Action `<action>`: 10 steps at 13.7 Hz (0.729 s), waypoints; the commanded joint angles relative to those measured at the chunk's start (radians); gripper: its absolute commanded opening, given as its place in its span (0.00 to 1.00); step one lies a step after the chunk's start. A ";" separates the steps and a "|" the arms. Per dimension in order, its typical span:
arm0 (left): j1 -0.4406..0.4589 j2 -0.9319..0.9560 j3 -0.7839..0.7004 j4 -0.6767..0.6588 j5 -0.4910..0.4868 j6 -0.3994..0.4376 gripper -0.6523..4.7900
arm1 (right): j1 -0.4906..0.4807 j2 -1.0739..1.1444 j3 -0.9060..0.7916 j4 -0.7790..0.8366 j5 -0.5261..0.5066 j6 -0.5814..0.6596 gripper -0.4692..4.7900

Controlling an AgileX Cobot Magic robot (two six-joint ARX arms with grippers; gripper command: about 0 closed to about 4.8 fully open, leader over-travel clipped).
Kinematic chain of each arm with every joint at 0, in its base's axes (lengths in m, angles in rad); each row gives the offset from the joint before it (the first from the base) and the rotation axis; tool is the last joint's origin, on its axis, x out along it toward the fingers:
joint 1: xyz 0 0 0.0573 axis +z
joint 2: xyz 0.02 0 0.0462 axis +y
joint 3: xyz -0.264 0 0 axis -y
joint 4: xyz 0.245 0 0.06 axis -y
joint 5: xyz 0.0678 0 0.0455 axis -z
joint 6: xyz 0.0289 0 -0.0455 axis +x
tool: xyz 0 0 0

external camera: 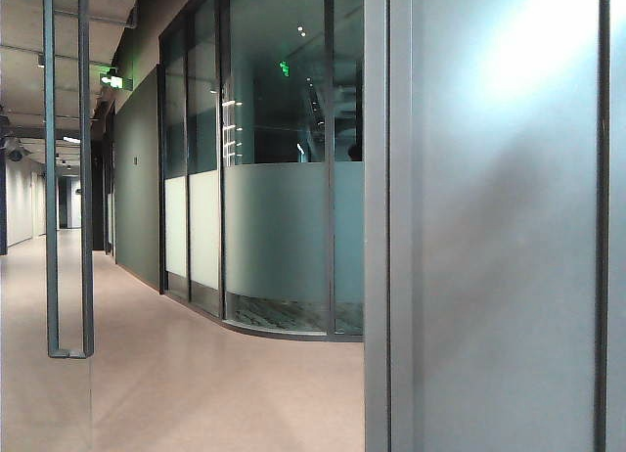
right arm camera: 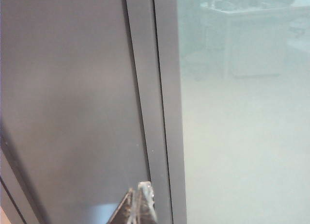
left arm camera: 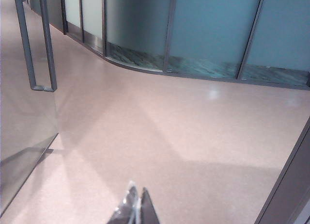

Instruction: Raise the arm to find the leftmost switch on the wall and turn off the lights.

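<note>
We see our left hand (left arm camera: 136, 204) closed on nothing, hanging over the pink floor (left arm camera: 184, 136) near a glass door (left arm camera: 24, 112). Our right hand (right arm camera: 138, 202) is closed too, close to a grey frame (right arm camera: 157, 112) beside frosted glass (right arm camera: 242, 151). We see no switch

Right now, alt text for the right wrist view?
The right tool, fingertips together and holding nothing, points at a vertical grey metal frame post that separates a plain grey wall panel from a frosted glass pane. Blurred furniture shows faintly through the glass; no light switch is visible.
</note>
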 commanded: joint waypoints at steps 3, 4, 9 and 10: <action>-0.002 0.000 0.002 0.006 0.000 0.000 0.11 | 0.001 -0.002 0.001 0.014 -0.002 0.002 0.09; -0.002 0.000 0.002 0.006 0.000 0.000 0.11 | 0.001 -0.002 0.001 0.014 -0.002 0.002 0.09; -0.002 0.000 0.004 0.098 0.004 -0.317 0.11 | 0.001 -0.002 0.025 0.073 -0.004 0.003 0.09; -0.002 0.000 0.006 0.132 0.036 -0.378 0.11 | 0.001 -0.002 0.051 0.089 -0.003 0.003 0.09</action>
